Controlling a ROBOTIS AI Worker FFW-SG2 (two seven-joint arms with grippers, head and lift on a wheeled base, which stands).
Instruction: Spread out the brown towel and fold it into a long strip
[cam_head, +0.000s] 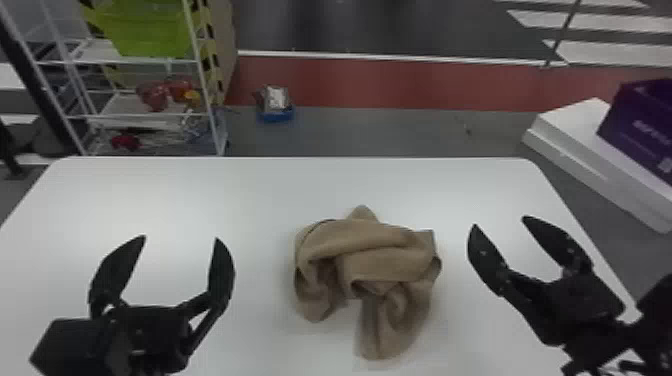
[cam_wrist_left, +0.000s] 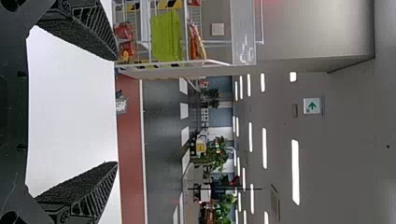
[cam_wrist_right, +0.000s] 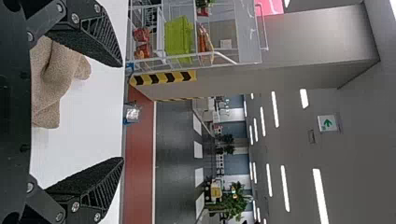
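Left gripper (cam_head: 180, 237) and right gripper (cam_head: 499, 222) had their jaws apart. My right wrist view caught crumpled brown towel (cam_wrist_right: 60, 70).

A crumpled brown towel (cam_head: 385, 250) lies on a white table (cam_head: 210, 190), between the open left hand (cam_head: 181, 239) and open right hand (cam_head: 500, 223). Beyond, a wire rack (cam_head: 212, 119) holds a lime-green bin (cam_head: 150, 35).

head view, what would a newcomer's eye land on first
Probably the crumpled brown towel, heaped a little right of the middle on the white table. Next, the two black grippers, both open, the left and the right on either side of it. Behind, the lime-green bin on the wire rack at the upper left stands out.
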